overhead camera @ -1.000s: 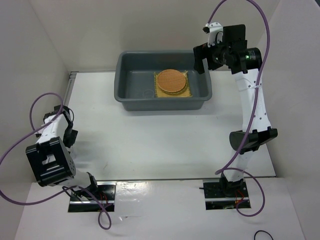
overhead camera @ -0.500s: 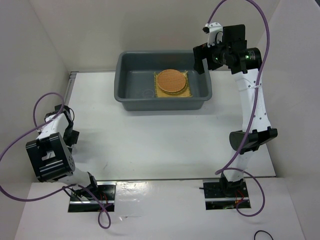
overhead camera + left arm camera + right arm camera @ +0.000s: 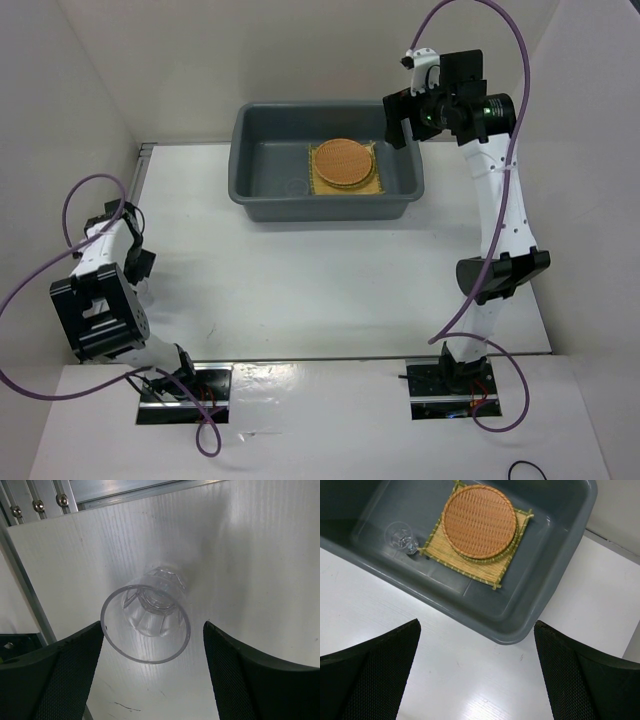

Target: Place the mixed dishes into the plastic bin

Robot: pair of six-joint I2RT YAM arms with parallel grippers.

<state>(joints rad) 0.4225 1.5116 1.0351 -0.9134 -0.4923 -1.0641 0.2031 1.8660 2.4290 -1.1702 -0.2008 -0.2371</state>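
Observation:
The grey plastic bin (image 3: 255, 200) stands at the back of the table. In it lies the yellow slat mat (image 3: 449, 548) with an orange woven disc (image 3: 479, 521) on top; the edge of a second disc shows under it. One clear glass cup (image 3: 401, 535) stands in the bin beside the mat. My right gripper (image 3: 477, 677) is open and empty, high above the bin's near right corner (image 3: 517, 630). A second glass cup (image 3: 146, 622) stands upright on the table at the far left. My left gripper (image 3: 152, 680) is open, its fingers either side of this cup and short of it.
An aluminium rail (image 3: 45, 500) with bolts runs along the table's left edge just beyond the cup. White walls (image 3: 60, 120) close in the left, back and right sides. In the top view the cup shows faintly beside the left gripper.
The left arm has shifted a little toward the back left. The right gripper has barely moved. Nothing was taken hold of or let go.

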